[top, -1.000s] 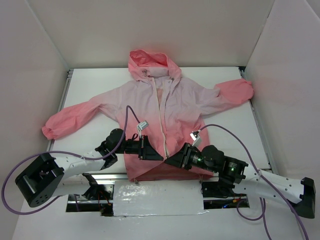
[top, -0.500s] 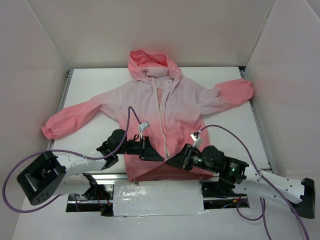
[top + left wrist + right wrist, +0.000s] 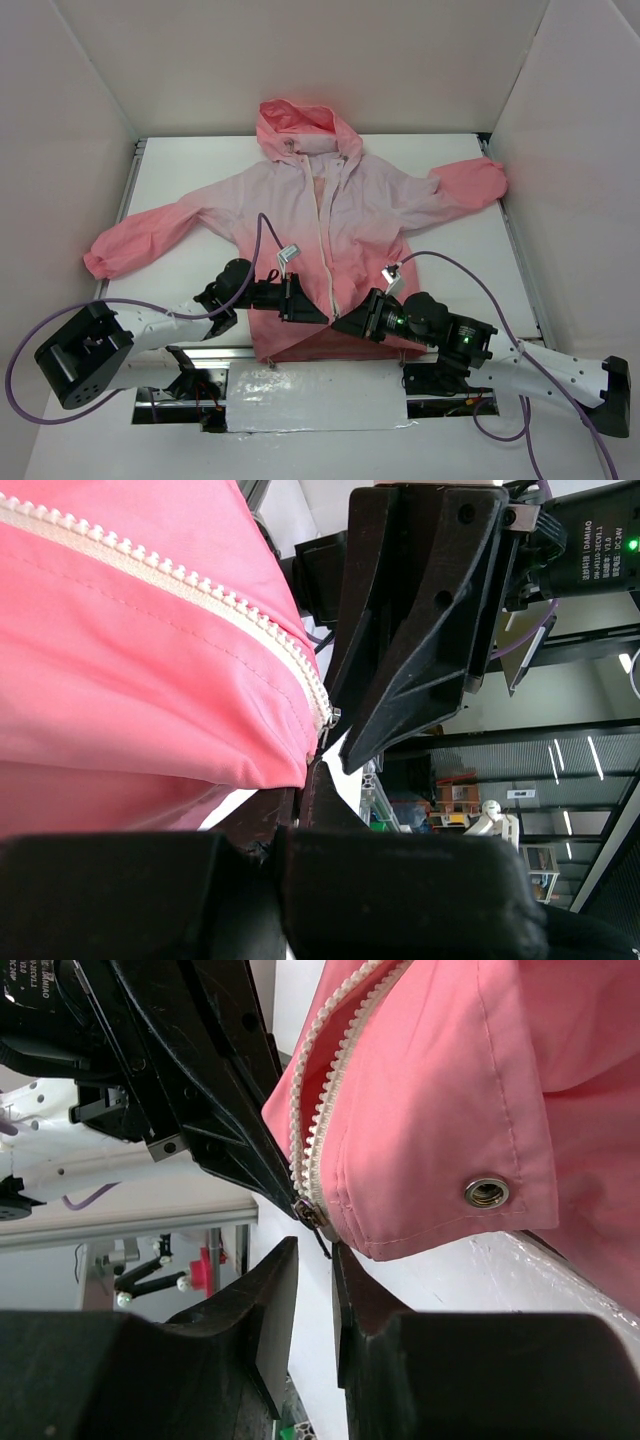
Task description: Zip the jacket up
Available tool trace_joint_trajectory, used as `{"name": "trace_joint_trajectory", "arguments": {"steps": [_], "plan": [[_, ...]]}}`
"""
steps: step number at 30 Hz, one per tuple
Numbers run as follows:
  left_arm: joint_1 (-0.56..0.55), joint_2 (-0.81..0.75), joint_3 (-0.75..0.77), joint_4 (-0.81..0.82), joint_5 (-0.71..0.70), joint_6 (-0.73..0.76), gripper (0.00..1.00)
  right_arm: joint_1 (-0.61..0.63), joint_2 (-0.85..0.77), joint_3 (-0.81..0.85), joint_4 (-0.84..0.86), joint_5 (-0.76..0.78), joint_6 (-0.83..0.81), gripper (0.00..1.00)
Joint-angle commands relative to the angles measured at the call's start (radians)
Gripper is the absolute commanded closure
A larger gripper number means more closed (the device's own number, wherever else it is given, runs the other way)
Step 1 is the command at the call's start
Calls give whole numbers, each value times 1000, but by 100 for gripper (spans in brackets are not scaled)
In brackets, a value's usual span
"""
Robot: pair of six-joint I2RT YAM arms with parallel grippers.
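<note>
The jacket (image 3: 330,210) lies flat and open on the white table (image 3: 190,170), hood at the far side and coral hem at the near edge. Its white zipper (image 3: 327,235) runs down the middle. My left gripper (image 3: 316,312) is at the hem's centre. In the left wrist view it (image 3: 308,780) is shut on the hem fabric (image 3: 150,680) beside the zipper teeth (image 3: 200,580). My right gripper (image 3: 338,322) faces it from the right. In the right wrist view it (image 3: 315,1252) is narrowly open, with the slider's (image 3: 308,1210) dark pull hanging between the fingertips.
White walls enclose the table on three sides. A silver taped patch (image 3: 315,395) covers the front edge below the hem. A metal eyelet (image 3: 486,1192) sits in the hem near the right gripper. Purple cables loop over both arms.
The left gripper has edged slightly right toward the zipper's bottom end. The right arm and the jacket look unchanged.
</note>
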Motion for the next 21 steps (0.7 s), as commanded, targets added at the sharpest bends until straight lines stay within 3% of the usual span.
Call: {"name": "trace_joint_trajectory", "arguments": {"steps": [1, 9, 21], "plan": [[-13, 10, 1, 62, 28, 24, 100, 5, -13, 8, 15, 35, 6, 66], [-13, 15, 4, 59, 30, 30, 100, 8, -26, 20, -4, 41, 16, 64], [-15, 15, 6, 59, 27, 30, 100, 5, -19, 19, 11, 32, 23, 72]]}}
